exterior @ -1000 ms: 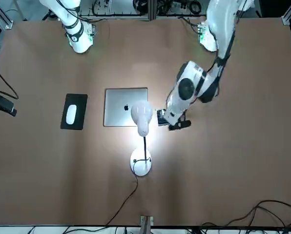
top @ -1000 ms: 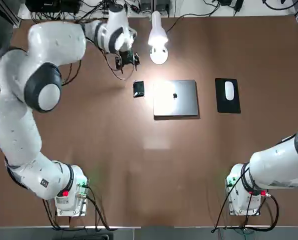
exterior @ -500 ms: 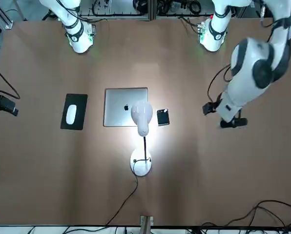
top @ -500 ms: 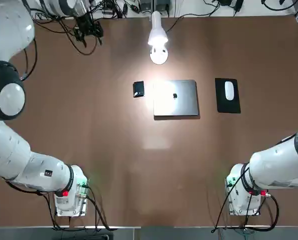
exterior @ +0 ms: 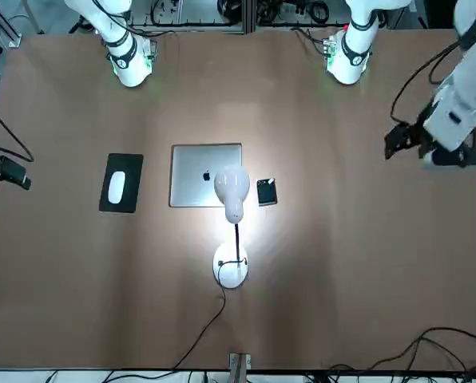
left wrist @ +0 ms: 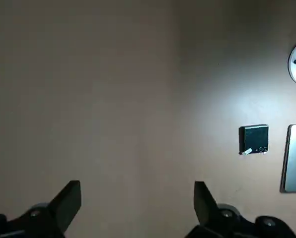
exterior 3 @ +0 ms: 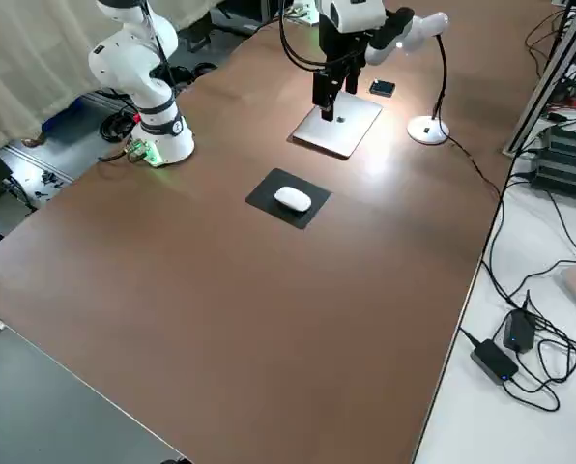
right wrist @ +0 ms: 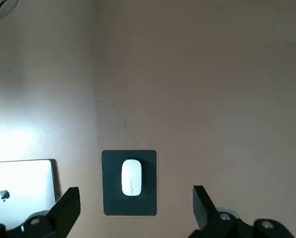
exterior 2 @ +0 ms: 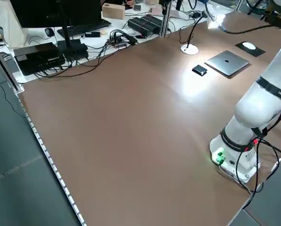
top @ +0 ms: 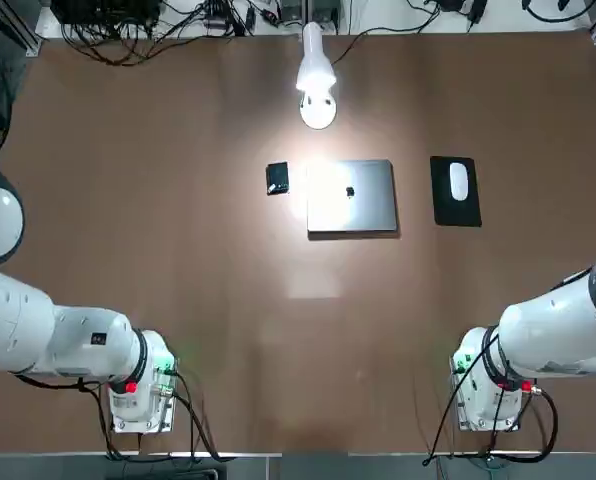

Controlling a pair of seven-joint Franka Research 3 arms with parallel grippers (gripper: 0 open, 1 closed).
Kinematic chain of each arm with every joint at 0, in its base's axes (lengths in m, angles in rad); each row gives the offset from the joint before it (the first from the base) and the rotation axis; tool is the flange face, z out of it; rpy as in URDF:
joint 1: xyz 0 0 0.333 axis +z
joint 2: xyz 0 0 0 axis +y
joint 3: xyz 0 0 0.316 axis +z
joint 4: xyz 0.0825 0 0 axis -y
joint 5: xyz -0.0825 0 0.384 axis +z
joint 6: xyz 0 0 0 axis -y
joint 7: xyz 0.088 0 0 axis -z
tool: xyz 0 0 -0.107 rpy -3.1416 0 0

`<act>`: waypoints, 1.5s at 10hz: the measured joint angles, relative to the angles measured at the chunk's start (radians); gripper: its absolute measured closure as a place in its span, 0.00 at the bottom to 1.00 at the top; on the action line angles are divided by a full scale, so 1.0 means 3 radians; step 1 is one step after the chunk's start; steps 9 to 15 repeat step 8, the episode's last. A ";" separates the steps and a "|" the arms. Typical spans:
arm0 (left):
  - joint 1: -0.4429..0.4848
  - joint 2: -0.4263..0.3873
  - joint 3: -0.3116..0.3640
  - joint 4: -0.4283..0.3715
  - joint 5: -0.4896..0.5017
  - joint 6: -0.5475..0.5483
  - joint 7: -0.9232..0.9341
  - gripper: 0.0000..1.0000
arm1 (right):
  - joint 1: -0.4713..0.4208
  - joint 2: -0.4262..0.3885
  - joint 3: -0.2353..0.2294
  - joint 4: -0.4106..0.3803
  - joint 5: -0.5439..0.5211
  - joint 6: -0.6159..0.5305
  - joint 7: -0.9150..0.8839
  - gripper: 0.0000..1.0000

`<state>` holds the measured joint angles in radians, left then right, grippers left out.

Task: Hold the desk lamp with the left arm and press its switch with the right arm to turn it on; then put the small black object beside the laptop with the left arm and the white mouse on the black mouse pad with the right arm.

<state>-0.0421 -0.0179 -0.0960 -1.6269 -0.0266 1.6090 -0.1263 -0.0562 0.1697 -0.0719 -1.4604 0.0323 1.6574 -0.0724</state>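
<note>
- Hanging raised over the left side of the counter (top: 258, 380), the left pincer (left wrist: 137, 182) is open, its two fingers well apart and nothing between them.
- The right pincer (right wrist: 136, 187) is also open and holds nothing; it hangs above the counter's right side.
- The white desk lamp (exterior: 232, 191) stands upright on its round base (exterior: 231, 271) toward the far edge, beyond the laptop, and neither pincer touches it.
- The lamp is lit, throwing a bright patch on the counter around its base and near the laptop.
- A thin black cord (exterior: 208, 327) runs from the lamp to the counter's far edge.
- The small black object (top: 277, 178), glossy and squarish, lies just left of the laptop's far half, with a gap between them.
- The closed silver Apple laptop (top: 353, 205) lies flat on the near side of the lamp, its dark logo facing up.
- The black mouse pad (top: 456, 213) lies flat to the right of the laptop, apart from it.
- The white mouse (top: 459, 181) rests on the pad, toward its far end and wholly within its edges.
</note>
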 joint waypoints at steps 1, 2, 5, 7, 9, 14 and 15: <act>0.0028 -0.0044 0.0000 0.0157 0.0003 -0.0218 0.0073 0.00 | 0.0001 0.0000 0.0001 0.0000 0.0000 0.0000 0.0000 0.00; 0.0036 -0.0071 0.0000 0.0233 0.0003 -0.0378 0.0129 0.01 | 0.0004 0.0001 0.0004 0.0000 0.0000 0.0002 0.0000 0.00; 0.0037 -0.0105 -0.0011 0.0179 0.0003 -0.0477 0.0186 0.03 | 0.0030 0.0001 0.0016 0.0000 0.0001 0.0003 0.0001 0.00; 0.0038 -0.0121 -0.0012 0.0144 0.0003 -0.0475 0.0187 0.03 | 0.0124 0.0001 0.0022 0.0000 0.0000 0.0021 0.0005 0.00; 0.0038 -0.0121 -0.0012 0.0141 0.0003 -0.0473 0.0187 0.03 | 0.0146 0.0001 0.0023 0.0000 0.0000 0.0027 0.0006 0.00; 0.0038 -0.0121 -0.0012 0.0141 0.0003 -0.0473 0.0187 0.03 | 0.0146 0.0001 0.0023 0.0000 0.0000 0.0027 0.0006 0.00; 0.0038 -0.0121 -0.0012 0.0141 0.0003 -0.0473 0.0187 0.03 | 0.0146 0.0001 0.0023 0.0000 0.0000 0.0027 0.0006 0.00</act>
